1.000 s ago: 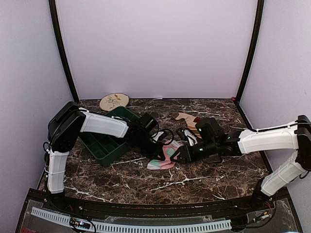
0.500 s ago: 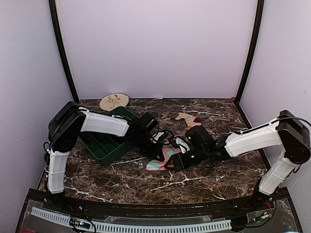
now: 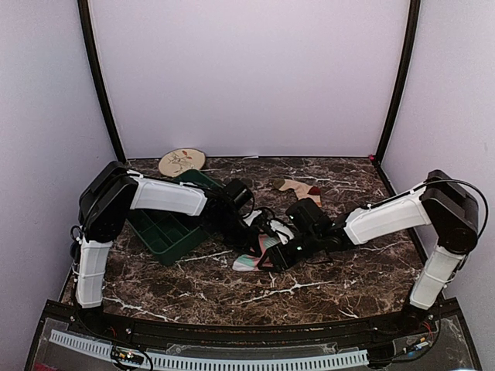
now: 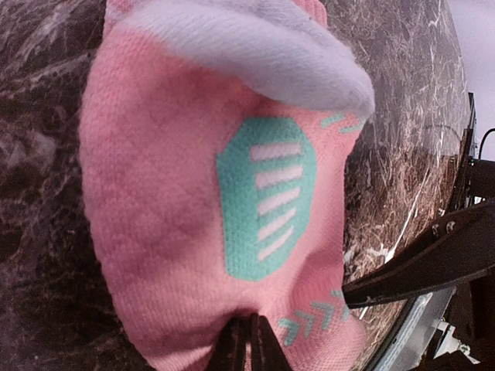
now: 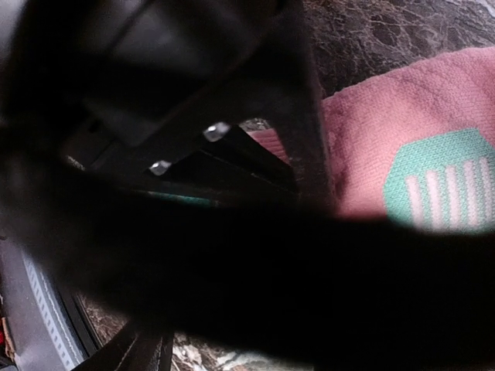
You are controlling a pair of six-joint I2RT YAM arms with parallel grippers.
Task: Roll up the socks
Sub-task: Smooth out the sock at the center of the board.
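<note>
Left arm (image 3: 166, 197): the upper link rises from the base, the forearm runs toward 3 o'clock and the wrist pitches down. Left gripper (image 3: 252, 246): fingers pressed together, pinching the edge of the pink sock (image 4: 193, 216).

Right arm (image 3: 383, 220): the elbow is raised and the forearm runs low toward 8 o'clock. Right gripper (image 3: 272, 259): positioned just beside the left gripper, at its 4 o'clock. Its jaw spread is not discernible.

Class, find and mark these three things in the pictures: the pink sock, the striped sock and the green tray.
pink sock (image 4: 178, 201), left wrist view, on the pink knit beside the mint patch.
striped sock (image 3: 298, 186), top view, on its striped middle.
green tray (image 3: 158, 230), top view, on a bare inner compartment.
</note>
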